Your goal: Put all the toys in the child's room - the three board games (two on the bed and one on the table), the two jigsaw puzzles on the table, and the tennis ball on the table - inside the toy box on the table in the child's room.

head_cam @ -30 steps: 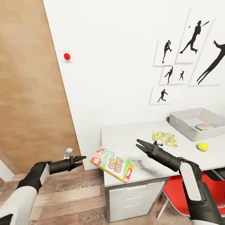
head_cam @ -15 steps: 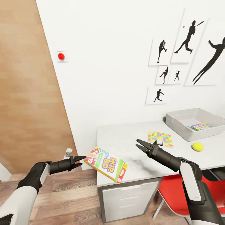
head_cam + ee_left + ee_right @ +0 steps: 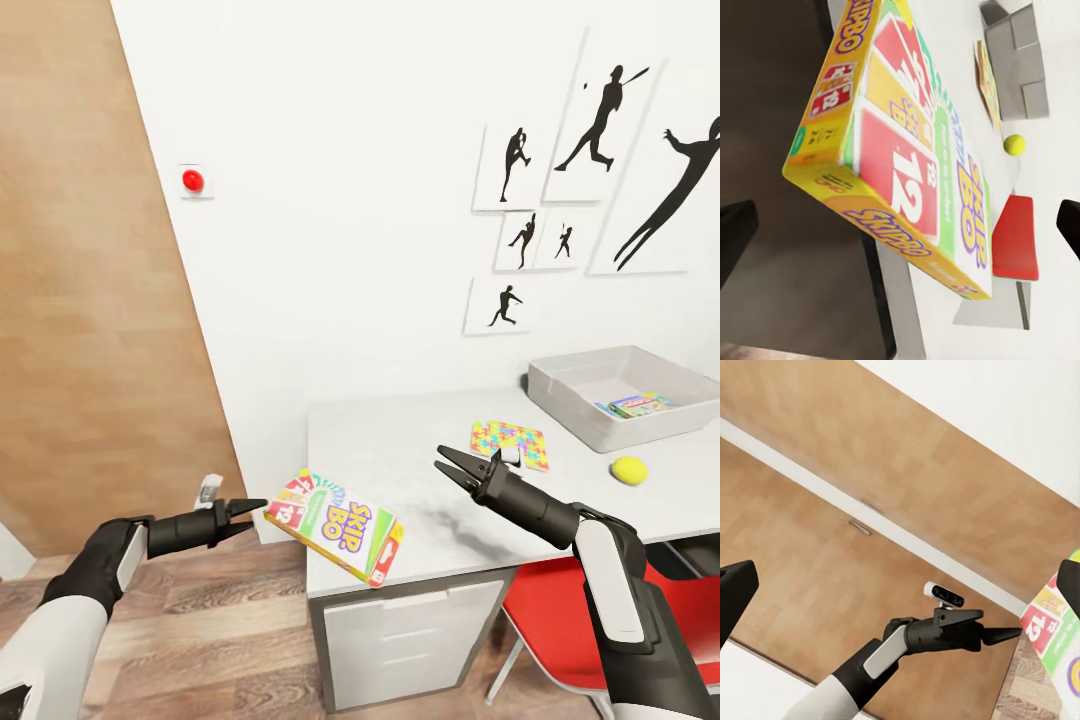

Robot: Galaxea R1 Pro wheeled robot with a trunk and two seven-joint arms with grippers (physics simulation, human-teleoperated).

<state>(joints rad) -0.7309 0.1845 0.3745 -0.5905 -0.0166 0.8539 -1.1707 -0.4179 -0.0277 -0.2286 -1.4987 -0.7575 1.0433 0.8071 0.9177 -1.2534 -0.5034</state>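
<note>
Yellow-edged and printed in red, green and white, the Skip-Bo board game (image 3: 333, 525) is a flat rectangular box with large red number cards and purple "SKIP BO" lettering on its top face. It overhangs the near left corner of the table (image 3: 400, 450), tilted, with its left end out past the table edge. In the left wrist view the board game (image 3: 900, 150) shows a red card marked 12 and "SKIPBO" repeated along its yellow side.

The left gripper (image 3: 243, 512) sits level with the box, its tips just beside the box's left end; its jaws stand apart, and contact with the box cannot be confirmed. The right gripper (image 3: 447, 468) is above the table surface, to the right of the box and apart from it, fingers spread and holding nothing.

Further right on the table lies a jigsaw puzzle (image 3: 510, 442), flat, multicoloured in yellow, pink, blue and green. Beyond it, a yellow-green tennis ball (image 3: 628, 469) rests on the table near the front of the grey toy box (image 3: 570, 395). The toy box is an open tray at the table's far right, with a colourful flat item (image 3: 632, 405) already inside. A red chair (image 3: 560, 620) stands beneath the table on the right side.
</note>
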